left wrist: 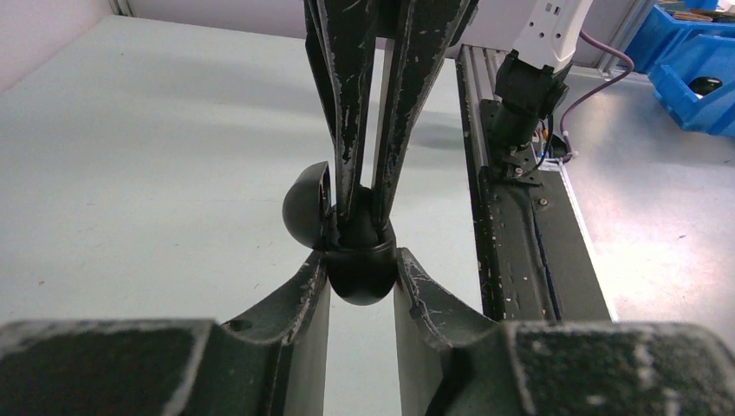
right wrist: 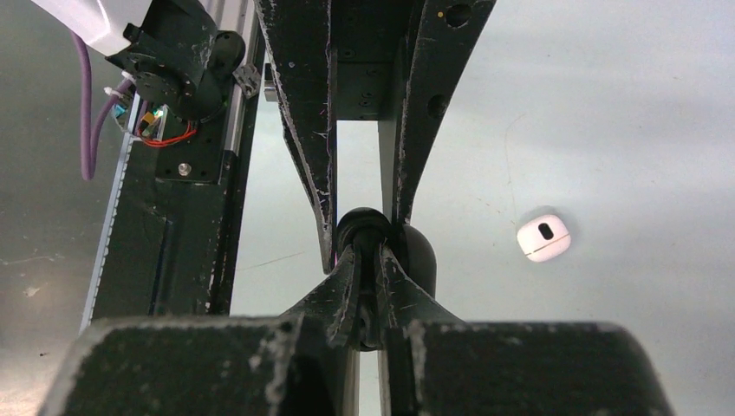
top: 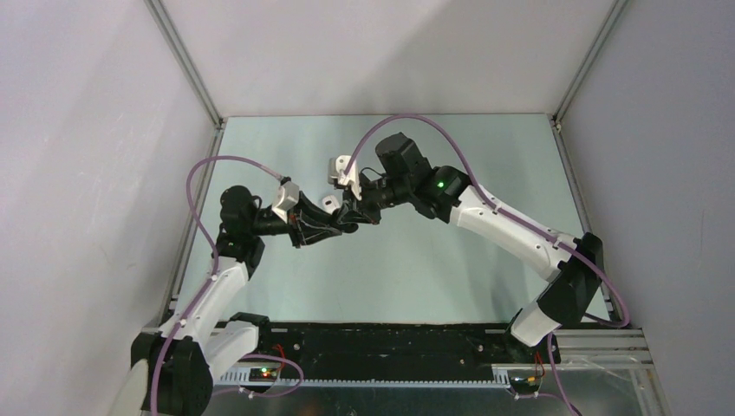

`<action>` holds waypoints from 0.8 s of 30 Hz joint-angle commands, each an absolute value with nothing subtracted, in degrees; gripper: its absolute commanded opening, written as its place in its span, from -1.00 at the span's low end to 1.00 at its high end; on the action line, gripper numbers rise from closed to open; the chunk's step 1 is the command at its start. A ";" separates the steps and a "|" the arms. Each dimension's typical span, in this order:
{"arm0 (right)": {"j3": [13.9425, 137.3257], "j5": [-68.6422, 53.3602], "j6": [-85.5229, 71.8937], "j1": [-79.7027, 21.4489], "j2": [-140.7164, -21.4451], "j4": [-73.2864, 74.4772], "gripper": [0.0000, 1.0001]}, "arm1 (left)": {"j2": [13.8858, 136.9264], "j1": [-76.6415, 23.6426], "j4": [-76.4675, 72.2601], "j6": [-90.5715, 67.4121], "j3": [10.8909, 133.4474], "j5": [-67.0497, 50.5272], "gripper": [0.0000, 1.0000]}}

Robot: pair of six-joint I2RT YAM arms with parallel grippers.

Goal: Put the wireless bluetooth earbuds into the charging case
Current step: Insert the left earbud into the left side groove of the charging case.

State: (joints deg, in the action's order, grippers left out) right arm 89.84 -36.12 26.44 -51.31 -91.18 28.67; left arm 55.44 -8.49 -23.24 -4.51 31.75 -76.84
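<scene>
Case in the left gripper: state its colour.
The case is black; the left wrist view shows it best.

The bench (top: 390, 277) is lit brightly and evenly from above, and soft, faint shadows are thrown under the arms. A pale sheen is spread over it in the left wrist view, while the right wrist view is rendered dimmer and greyer. The left gripper (left wrist: 362, 260) and right gripper (right wrist: 367, 251) are blurred nearest the lens. Little detail is kept in the black charging case (left wrist: 360, 276).
</scene>
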 commanded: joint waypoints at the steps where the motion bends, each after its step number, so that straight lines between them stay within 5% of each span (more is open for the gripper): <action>1: 89.34 -35.73 25.34 -51.52 -89.67 27.55 -0.75 | 53.95 -8.75 -25.54 -4.57 34.28 -77.27 -1.00; 9: 92.59 -36.93 23.31 -51.22 -86.79 28.54 -0.28 | 54.13 -8.49 -25.56 -5.49 33.94 -76.54 -1.00; 17: 92.98 -39.88 22.57 -48.46 -82.11 31.94 -0.11 | 55.12 -8.09 -25.66 -5.63 33.88 -75.75 -1.00; 24: 89.64 -35.76 20.12 -46.65 -84.34 30.47 0.67 | 55.57 -8.09 -25.64 -5.61 34.37 -75.88 -1.00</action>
